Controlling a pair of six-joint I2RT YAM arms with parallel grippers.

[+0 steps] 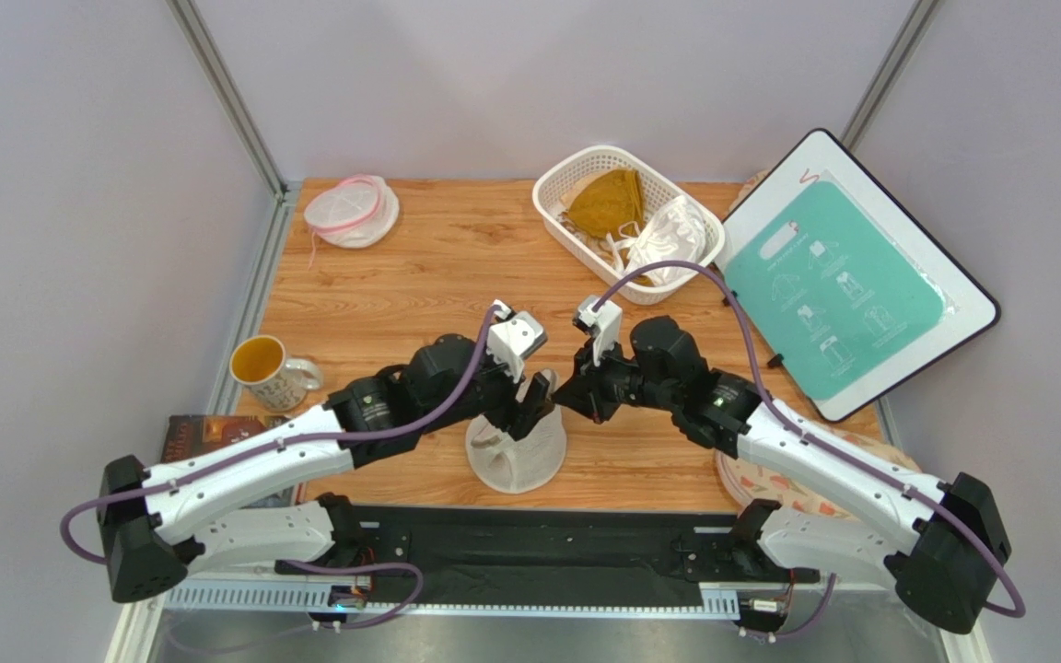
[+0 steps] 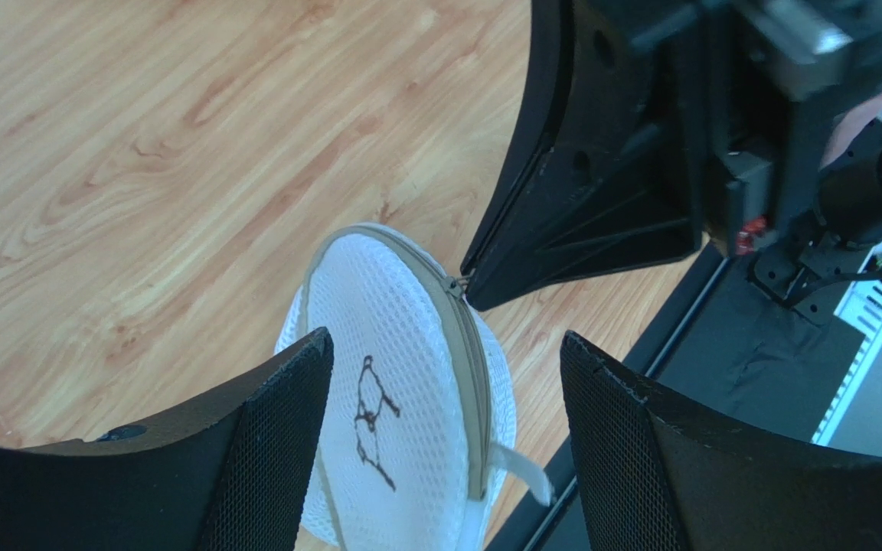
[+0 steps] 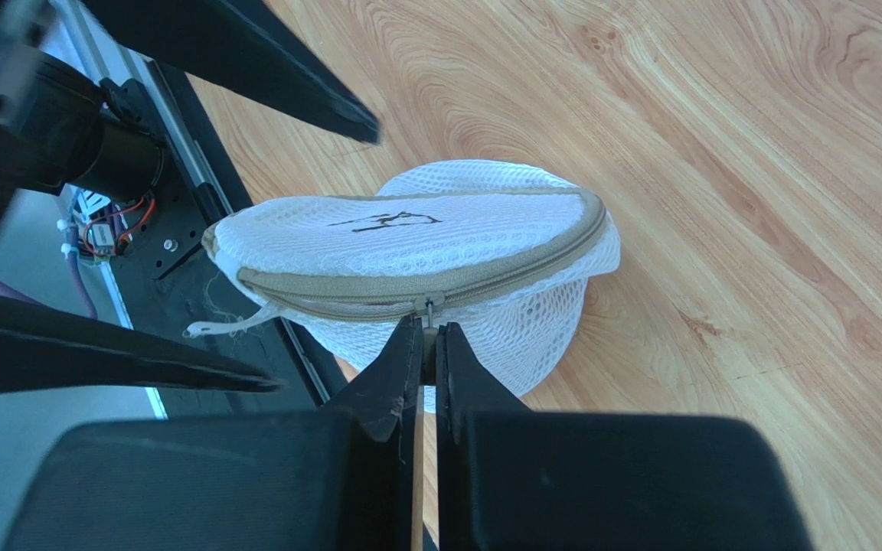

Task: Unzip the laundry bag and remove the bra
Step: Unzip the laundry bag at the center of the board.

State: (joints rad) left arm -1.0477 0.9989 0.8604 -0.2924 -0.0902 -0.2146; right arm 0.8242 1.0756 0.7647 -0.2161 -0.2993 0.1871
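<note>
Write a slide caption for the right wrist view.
Right tool pinches the zipper pull of the laundry bag on the wooden table.

The whitish mesh laundry bag (image 3: 469, 224) shows nothing of its contents through the weave. Its lower end runs off the left wrist view's bottom edge, between the spread fingers of the left gripper (image 2: 446, 344). On the bag's beige zip, the small metal zip pull (image 3: 428, 308) disappears between the closed fingertips of the right gripper (image 3: 427, 333).
</note>
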